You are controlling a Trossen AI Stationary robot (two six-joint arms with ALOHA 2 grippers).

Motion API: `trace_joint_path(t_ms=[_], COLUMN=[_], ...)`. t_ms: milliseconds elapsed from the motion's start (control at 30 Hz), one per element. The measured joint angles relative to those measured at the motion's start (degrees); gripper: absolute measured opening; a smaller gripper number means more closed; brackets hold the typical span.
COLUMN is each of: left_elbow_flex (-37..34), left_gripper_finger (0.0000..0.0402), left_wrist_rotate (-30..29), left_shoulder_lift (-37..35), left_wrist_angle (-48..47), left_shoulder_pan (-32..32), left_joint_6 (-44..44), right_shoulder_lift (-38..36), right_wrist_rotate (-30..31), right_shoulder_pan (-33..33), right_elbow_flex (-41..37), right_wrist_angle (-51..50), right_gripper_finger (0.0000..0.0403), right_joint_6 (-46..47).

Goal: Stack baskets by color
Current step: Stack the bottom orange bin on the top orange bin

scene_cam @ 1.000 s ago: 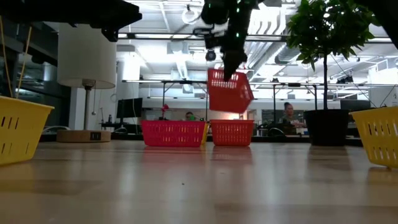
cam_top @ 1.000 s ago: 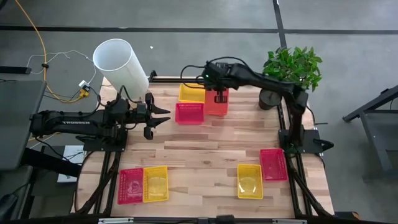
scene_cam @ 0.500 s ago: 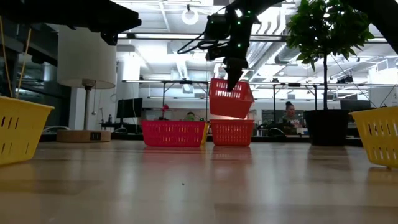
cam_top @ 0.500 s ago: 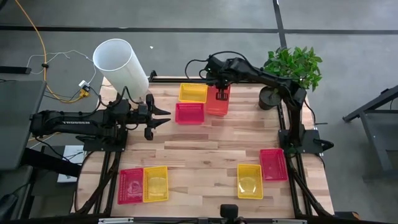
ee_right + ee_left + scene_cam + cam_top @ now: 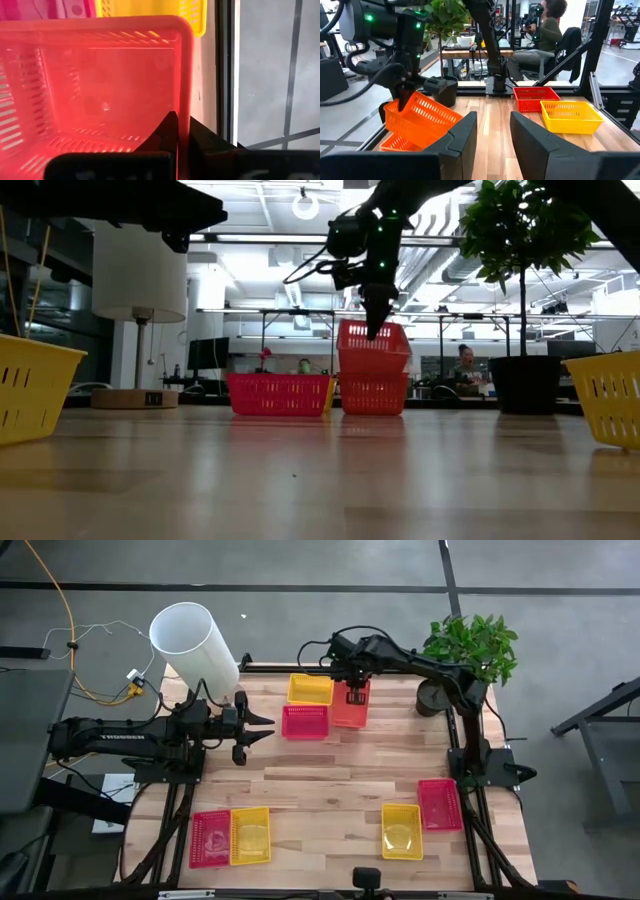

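Note:
My right gripper point(image 5: 354, 693) is at the table's far middle, shut on an orange basket point(image 5: 374, 346). That basket hangs tilted just over a second orange basket point(image 5: 374, 392) standing on the table; whether they touch I cannot tell. Beside them stand a yellow basket point(image 5: 310, 689) and a pink-red basket point(image 5: 305, 721). My left gripper point(image 5: 265, 730) waits open at the left, level, holding nothing. It points at the baskets. My right gripper pinches the held orange basket's far short wall point(image 5: 184, 100) at the rim, one finger point(image 5: 167, 131) inside the basket and one point(image 5: 201, 139) outside. The fingers come steeply from above. The basket hangs below them, tilted point(image 5: 422, 116), directly over the lower orange basket point(image 5: 395, 144).
Near the front edge stand a pink-red point(image 5: 210, 838) and a yellow basket point(image 5: 250, 835) at the left, a yellow point(image 5: 401, 830) and a pink-red one point(image 5: 440, 804) at the right. A white cylinder point(image 5: 190, 640) stands far left, a potted plant point(image 5: 470, 650) far right.
My right gripper has sunk with the orange basket toward the orange basket on the table. The held basket has come down from well clear of it to just over its rim and hangs less tilted than before.

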Motion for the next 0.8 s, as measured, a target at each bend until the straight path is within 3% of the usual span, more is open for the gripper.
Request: trace_joint_path(t_ms=[433, 533, 800], left_elbow_flex=[0.0, 0.0, 0.0], left_gripper_finger=[0.0106, 0.0106, 0.0106], left_wrist_rotate=[0.0, 0.0, 0.0], left_shoulder_lift=[0.0, 0.0, 0.0], left_wrist_angle=[0.0, 0.0, 0.0], left_shoulder_pan=[0.0, 0.0, 0.0], left_joint_6=[0.0, 0.0, 0.0], right_shoulder_lift=[0.1, 0.1, -0.2], right_wrist_rotate=[0.9, 1.3, 1.5], right_shoulder_pan=[-0.1, -0.1, 0.3], right_elbow_flex=[0.0, 0.0, 0.0], right_wrist_angle=[-0.2, -0.2, -1.6], right_gripper_finger=[0.0008, 0.0041, 0.0186], right_joint_6=[0.2, 0.7, 0.4])
